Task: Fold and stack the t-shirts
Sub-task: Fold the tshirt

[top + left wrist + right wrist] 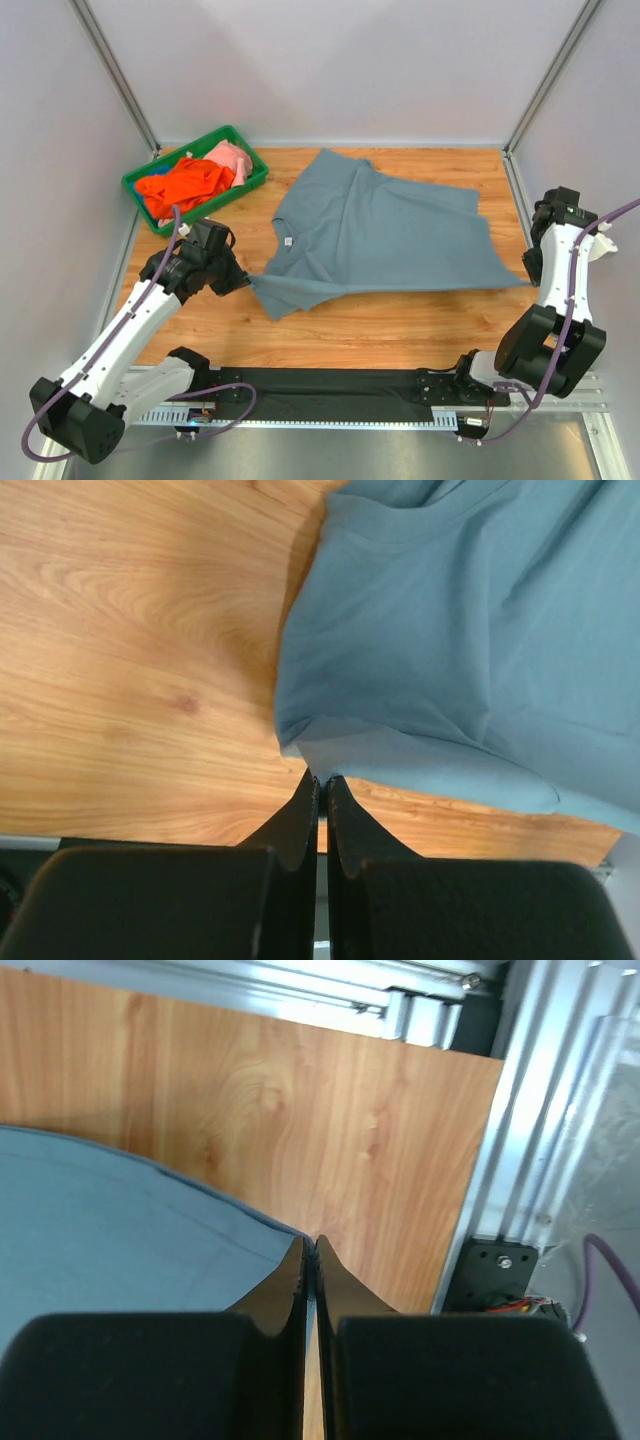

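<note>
As the left gripper [320, 778] pinches it, the t-shirt [390, 235] spreads rightward.

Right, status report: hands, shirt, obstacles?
Left hand shut on shoulder of grey-blue t-shirt. Right hand shut on its hem corner. T-shirt spread out, not folded. Nothing blocking.

The grey-blue t-shirt [385, 225] is a plain slate tone with no pattern, its neck label [288, 241] white; the bin [150, 168] is green; the orange t-shirt [185, 185] is bright, the pink t-shirt [233, 158] pale; the counter [400, 330] is honey-toned woodgrain; the left gripper [321, 778] and right gripper [311, 1243] are black.
</note>
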Tool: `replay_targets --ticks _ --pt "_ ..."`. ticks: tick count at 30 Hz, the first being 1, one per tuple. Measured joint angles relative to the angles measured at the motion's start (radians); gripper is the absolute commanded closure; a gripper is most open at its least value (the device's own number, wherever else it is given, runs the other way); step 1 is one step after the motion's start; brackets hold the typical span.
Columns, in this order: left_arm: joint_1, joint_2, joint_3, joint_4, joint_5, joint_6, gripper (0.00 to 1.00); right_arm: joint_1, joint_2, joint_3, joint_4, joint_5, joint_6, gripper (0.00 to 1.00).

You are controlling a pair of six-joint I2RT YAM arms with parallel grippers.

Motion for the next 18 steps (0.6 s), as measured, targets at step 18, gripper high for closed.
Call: replay_targets --ticks 18 --pt "-0.025 0.351 -0.004 0.351 0.098 0.082 1.00 0.000 -0.117 -0.018 -0.066 0.223 0.071 1.00"
